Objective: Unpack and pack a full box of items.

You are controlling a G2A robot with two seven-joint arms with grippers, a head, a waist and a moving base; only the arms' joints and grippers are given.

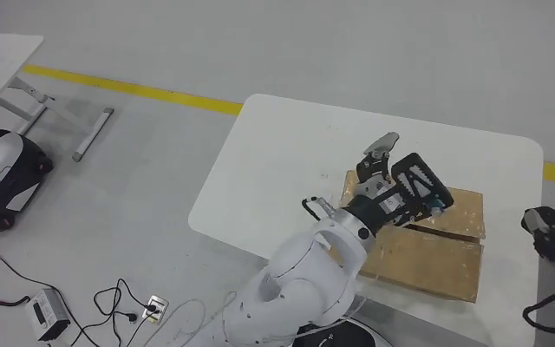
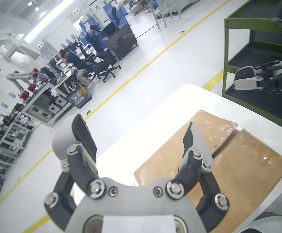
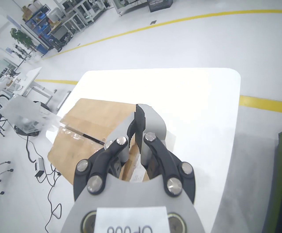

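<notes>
The taped box (image 2: 233, 167) lies below the wide-spread left end effector (image 2: 134, 130); the right end effector (image 3: 137, 119) is pressed together.

Brown box (image 1: 434, 252), white table (image 1: 286, 156) (yellow floor line (image 1: 130, 89)).

Robotics laboratory, workshop-hall type. Pale floor (image 2: 176, 72) with yellow lane lines (image 2: 143, 66); ceiling strip lights (image 2: 48, 19); equipment-laden workbenches (image 2: 50, 88); wheeled office chairs (image 2: 103, 66); metal racks (image 2: 167, 10); green shelving cart (image 2: 226, 55); red-jointed robot arm (image 2: 19, 77) on a far bench; cables (image 3: 52, 176) across floor.
</notes>
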